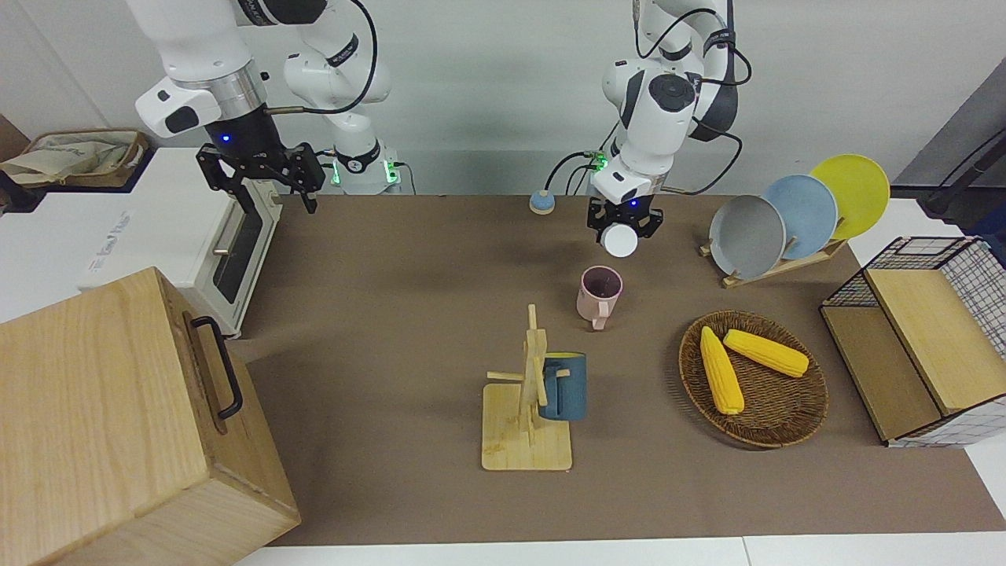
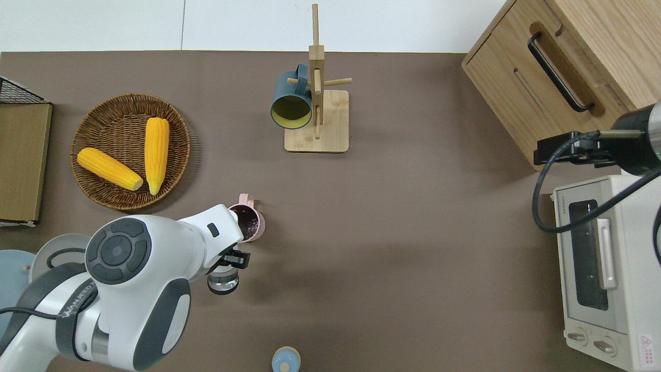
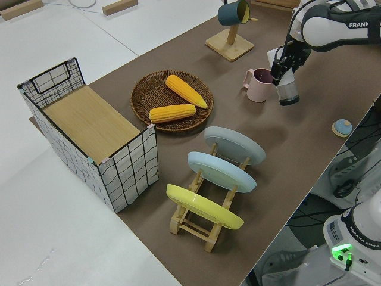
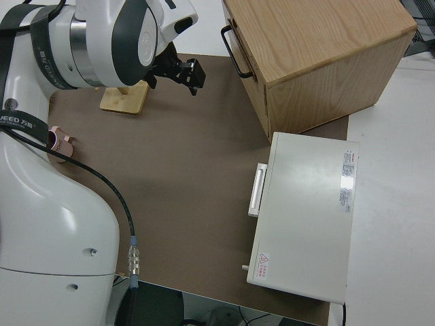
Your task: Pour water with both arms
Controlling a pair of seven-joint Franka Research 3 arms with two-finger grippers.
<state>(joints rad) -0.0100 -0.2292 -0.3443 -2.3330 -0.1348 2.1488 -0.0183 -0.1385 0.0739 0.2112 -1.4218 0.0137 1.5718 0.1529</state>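
My left gripper (image 1: 625, 226) is shut on a white container with a clear end (image 2: 223, 281), held by its upper part over the brown mat (image 2: 413, 232). The container (image 3: 287, 92) hangs close beside a pink mug (image 2: 252, 223) that stands on the mat with its handle pointing away from the robots. The mug (image 1: 600, 295) shows a dark inside. I cannot tell whether there is water in the container. The right arm with its gripper (image 1: 283, 207) is parked.
A wooden mug rack (image 2: 316, 119) carries a dark blue mug (image 2: 292, 98). A wicker basket (image 2: 103, 186) holds two corn cobs. A plate rack (image 1: 786, 263), a wire crate (image 1: 943, 259), a white toaster oven (image 2: 604, 268), a wooden box (image 1: 118, 424) and a small blue knob (image 2: 285, 359) stand around.
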